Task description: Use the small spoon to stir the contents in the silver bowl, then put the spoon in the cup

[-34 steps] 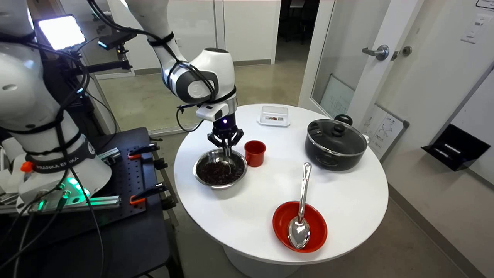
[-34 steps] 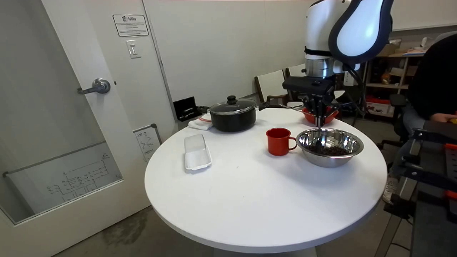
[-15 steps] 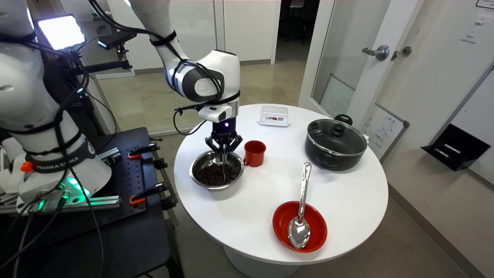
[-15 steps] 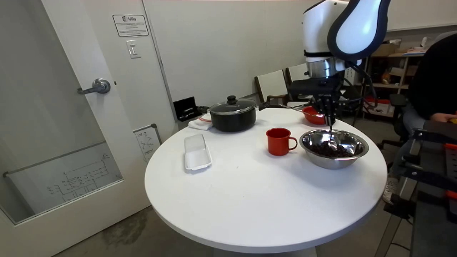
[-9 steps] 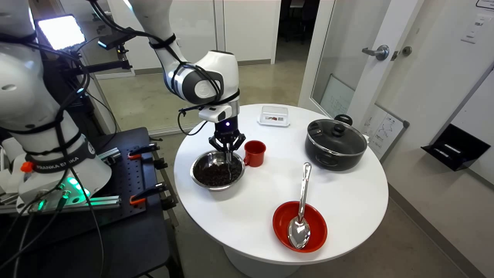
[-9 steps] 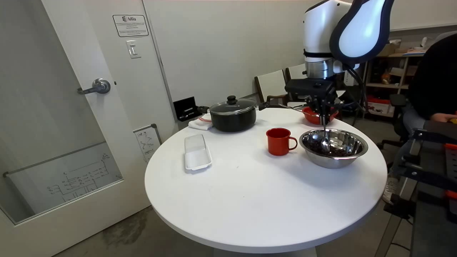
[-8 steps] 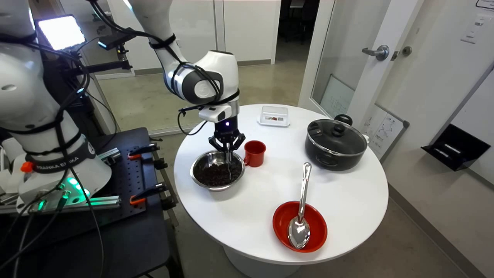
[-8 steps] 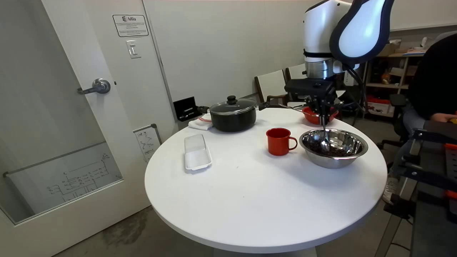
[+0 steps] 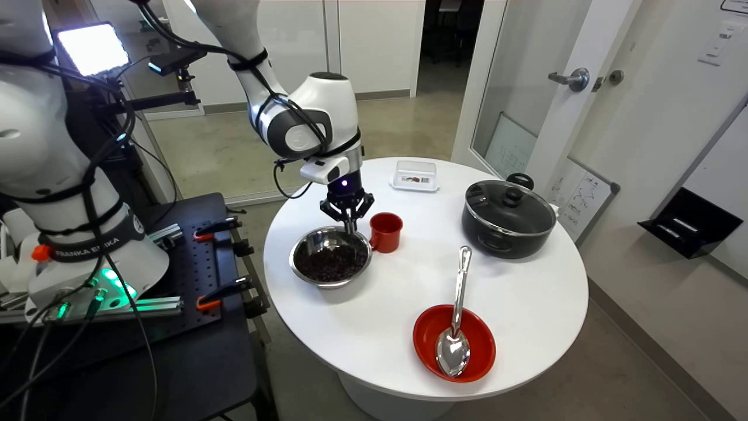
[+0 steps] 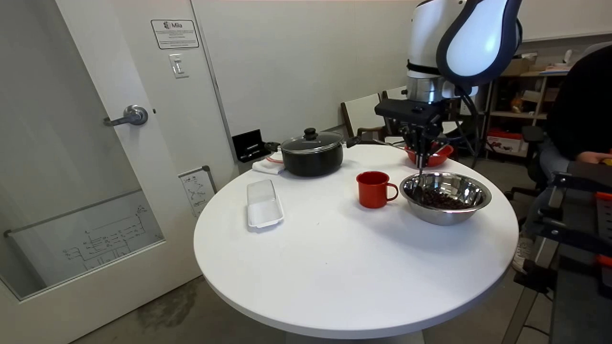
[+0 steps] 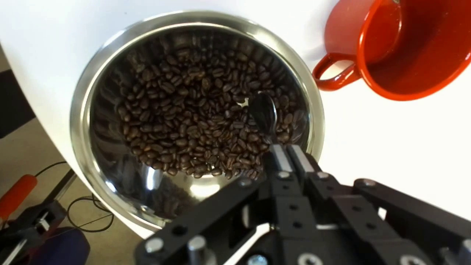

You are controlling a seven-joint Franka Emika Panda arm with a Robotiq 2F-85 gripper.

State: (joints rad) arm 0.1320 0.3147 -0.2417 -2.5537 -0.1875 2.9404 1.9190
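The small spoon (image 11: 262, 109) is in the silver bowl (image 11: 80, 110), on its right side in the wrist view, with the head down at the dark beans (image 11: 191, 114); I cannot tell how deep it sits. The pincer (image 11: 290, 156) is clenched on the spoon, whose neck emerges between the fingertips. How much of the handle is gripped is hidden. I judge the current step to be stirring; placement in the cup (image 11: 408, 55) is not yet done.

Caution, slippage: the spoon is slim. If I press the head hard against the beans or the bowl wall, it may pivot or slide in the grip.

Caution, displacement: in the wrist view the cup stands just right of the bowl, its handle toward the rim; I cannot tell whether they touch. A sideways push on the wall may drive the bowl into the cup or throw beans onto the desk (image 9: 380, 327).

Caution, transfer: the pincer hangs low, near the rim on the cup's side. If I traverse before raising it enough, the spoon may catch the rim or tip the cup.

Farther out, in an exterior view, the red dish (image 9: 482, 345) with the large spoon (image 9: 460, 292) sits on the near side and the black pot (image 9: 505, 234) on the right, both well apart from the bowl.
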